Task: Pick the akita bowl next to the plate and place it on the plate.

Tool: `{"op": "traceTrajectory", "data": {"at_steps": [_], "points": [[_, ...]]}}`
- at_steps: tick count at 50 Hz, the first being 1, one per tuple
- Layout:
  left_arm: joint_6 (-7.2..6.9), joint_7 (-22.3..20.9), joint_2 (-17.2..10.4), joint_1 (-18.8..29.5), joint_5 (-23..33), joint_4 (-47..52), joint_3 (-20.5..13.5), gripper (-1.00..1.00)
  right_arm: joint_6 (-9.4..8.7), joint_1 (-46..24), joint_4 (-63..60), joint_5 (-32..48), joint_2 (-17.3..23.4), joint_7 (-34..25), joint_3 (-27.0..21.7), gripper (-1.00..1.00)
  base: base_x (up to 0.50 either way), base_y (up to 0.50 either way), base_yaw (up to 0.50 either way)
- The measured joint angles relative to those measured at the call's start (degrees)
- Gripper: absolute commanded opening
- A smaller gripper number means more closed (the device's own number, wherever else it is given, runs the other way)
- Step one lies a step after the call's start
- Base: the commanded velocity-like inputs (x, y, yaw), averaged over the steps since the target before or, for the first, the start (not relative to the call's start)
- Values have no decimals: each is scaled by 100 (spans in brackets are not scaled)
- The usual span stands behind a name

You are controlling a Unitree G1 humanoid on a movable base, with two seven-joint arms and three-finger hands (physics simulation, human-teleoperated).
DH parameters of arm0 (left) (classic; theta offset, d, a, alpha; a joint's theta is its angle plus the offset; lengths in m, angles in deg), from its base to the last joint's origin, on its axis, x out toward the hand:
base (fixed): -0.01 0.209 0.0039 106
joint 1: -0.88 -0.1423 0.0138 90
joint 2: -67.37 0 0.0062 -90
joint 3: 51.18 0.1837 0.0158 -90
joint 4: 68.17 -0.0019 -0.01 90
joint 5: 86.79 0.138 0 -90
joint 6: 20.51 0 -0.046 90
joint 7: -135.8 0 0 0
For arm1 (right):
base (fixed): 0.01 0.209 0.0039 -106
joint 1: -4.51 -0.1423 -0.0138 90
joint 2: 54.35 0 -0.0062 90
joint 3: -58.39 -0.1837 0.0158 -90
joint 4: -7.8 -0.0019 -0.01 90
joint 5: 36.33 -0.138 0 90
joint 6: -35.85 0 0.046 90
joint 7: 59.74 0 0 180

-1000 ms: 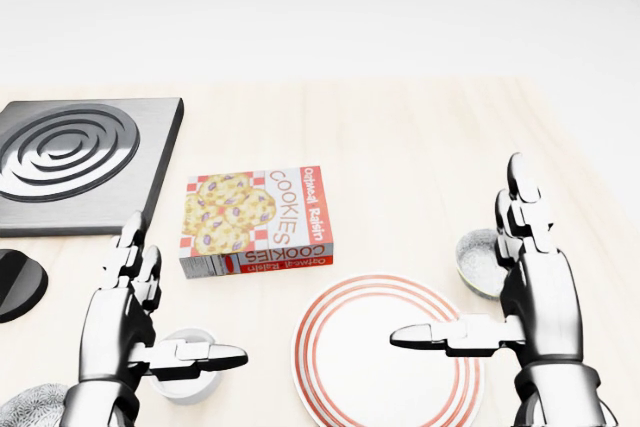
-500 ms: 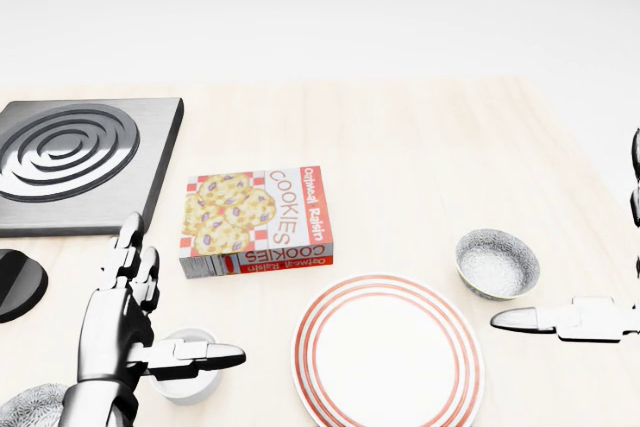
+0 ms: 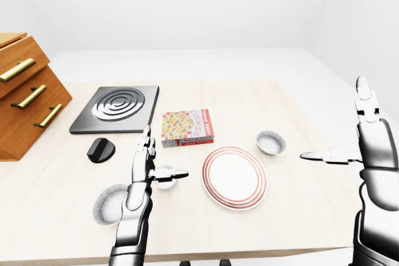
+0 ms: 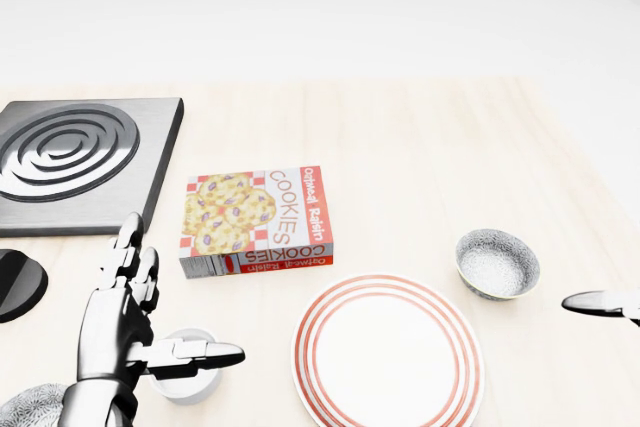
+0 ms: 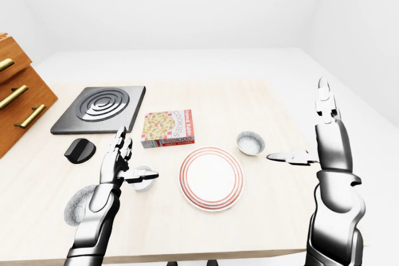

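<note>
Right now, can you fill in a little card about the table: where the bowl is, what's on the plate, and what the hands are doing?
akita bowl: upright, just right of the plate in the head view, not on it
plate: nothing on it
left hand: open, by a small white cup
right hand: open, holding nothing, right of the bowl
also there: cookie box, stove burner

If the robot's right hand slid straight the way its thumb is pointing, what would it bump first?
Probably the akita bowl. The right hand is open; its thumb aims toward the right-eye view's left, with nothing between it and the bowl. Height is unclear, so it might pass over the rim.
</note>
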Motion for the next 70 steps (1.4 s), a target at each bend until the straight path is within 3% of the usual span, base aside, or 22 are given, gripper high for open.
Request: {"op": "traceTrajectory", "data": {"at_steps": [41,47,53,60,70], "points": [[-11,3,-1,3,-4,1,-1,100,0,-55,67,171,56,-25,-104,100,0,0,0],[12,18,3,11,0,-31,1,100,625,113,551,2179,-61,1174,727,100,0,0,0],[26,26,3,15,1,-50,3,100,994,163,883,3607,-153,1918,1195,100,0,0,0],[56,31,4,22,5,-86,6,100,1000,141,1131,4627,-177,2461,1475,100,0,0,0],[70,36,4,21,9,-101,8,100,1000,98,1303,5320,-173,2836,1646,100,0,0,0]]}}
